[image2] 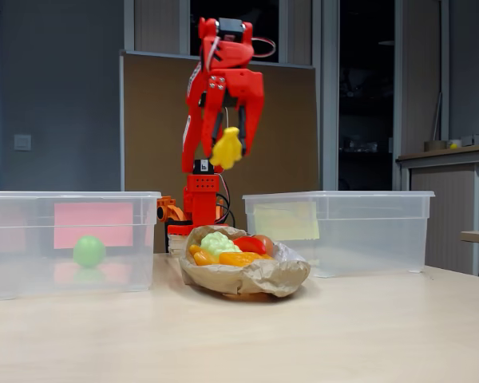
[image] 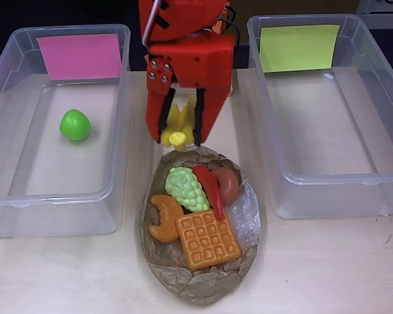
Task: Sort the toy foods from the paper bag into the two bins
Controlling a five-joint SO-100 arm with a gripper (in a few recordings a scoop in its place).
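One apple lies in the pink-note bin, the gripper pinches the bananas high at the bag's 12 o'clock, five toys remain bagged, and the yellow-note bin holds no toy.

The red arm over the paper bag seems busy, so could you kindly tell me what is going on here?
The red arm's gripper holds the yellow bananas lifted high above the paper bag, which sits between two clear bins. The bag holds the grapes, a red chili, a croissant, a waffle and a reddish-brown piece under the chili. A green apple lies in the bin with the pink note; the bin with the yellow-green note has no toys.
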